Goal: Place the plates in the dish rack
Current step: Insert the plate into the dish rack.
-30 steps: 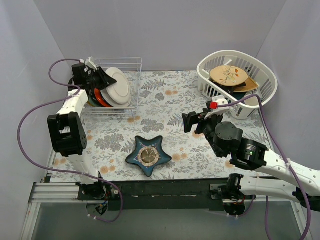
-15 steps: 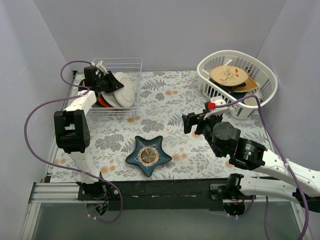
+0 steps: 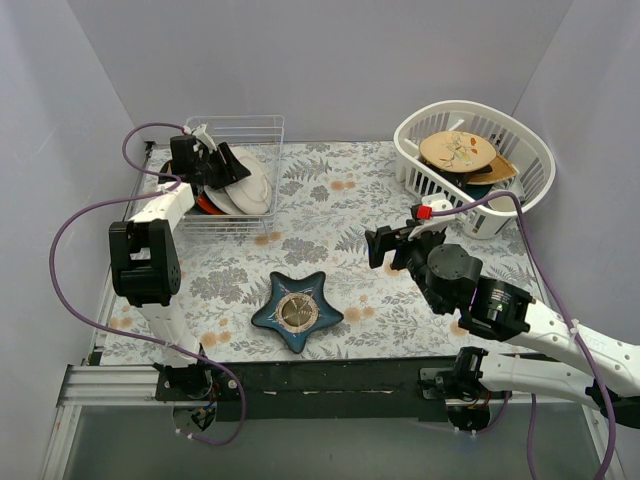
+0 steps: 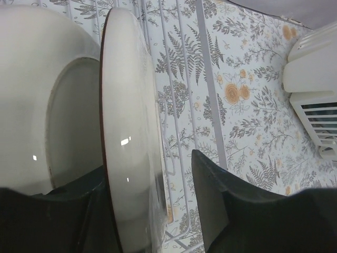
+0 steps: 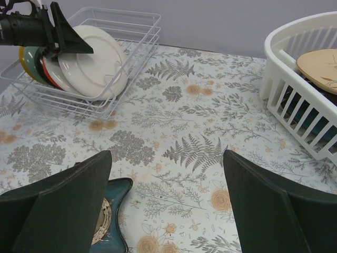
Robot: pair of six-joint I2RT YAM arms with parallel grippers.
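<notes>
Top external: the plates [image 3: 243,186] stand on edge in the dish rack [image 3: 268,128] at the far left corner. They are stacked left to right, with their faces tilted toward the table's right. The left gripper [image 3: 226,166] sits at the front plate's upper rim.

Left wrist: the off-white plate [image 4: 129,132] runs top to bottom, edge-on. The jaws straddle its rim, parted, with a clear gap on the outer side.

Right wrist: the right gripper [image 5: 167,158] hangs wide open and holds nothing, over flowered cloth [image 5: 184,105] between the rack and the white basket [image 5: 295,100].
</notes>
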